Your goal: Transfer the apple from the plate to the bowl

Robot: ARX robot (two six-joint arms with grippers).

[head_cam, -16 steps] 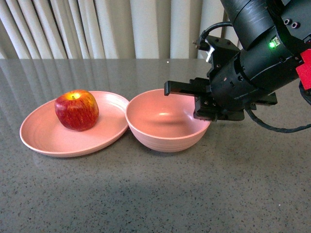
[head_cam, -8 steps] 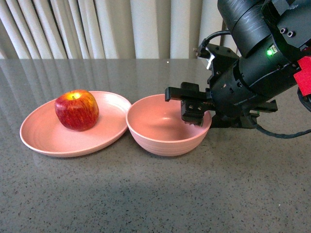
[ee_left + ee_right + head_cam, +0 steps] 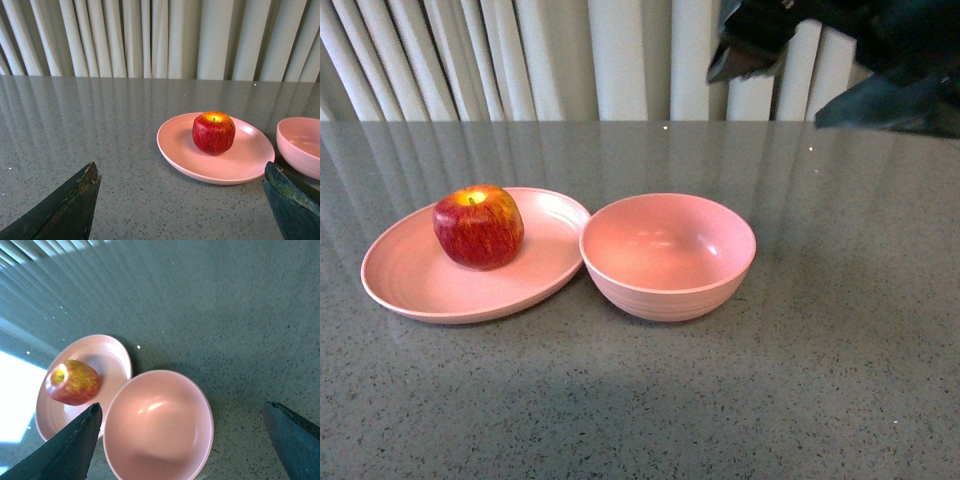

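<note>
The red streaky apple [image 3: 477,227] sits on the shallow pink plate [image 3: 420,275], left of the deep pink bowl [image 3: 660,295], whose rim touches the plate's edge. The bowl is empty. My right arm [image 3: 880,60] is a dark blur high at the top right, well above the bowl. In the right wrist view the open right gripper [image 3: 181,407] looks down on the bowl [image 3: 155,425], with the apple [image 3: 72,382] and plate [image 3: 107,352] off to one side. The open left gripper [image 3: 181,167] hangs low over the table, short of the plate [image 3: 200,160] and apple [image 3: 213,132].
Pale pleated curtains [image 3: 570,60] hang behind the grey speckled table [image 3: 650,400]. The bowl's edge [image 3: 300,145] shows in the left wrist view beside the plate.
My right gripper was at the bowl's right rim and has risen sharply away to the top right. The apple, plate and bowl stay where they were.
</note>
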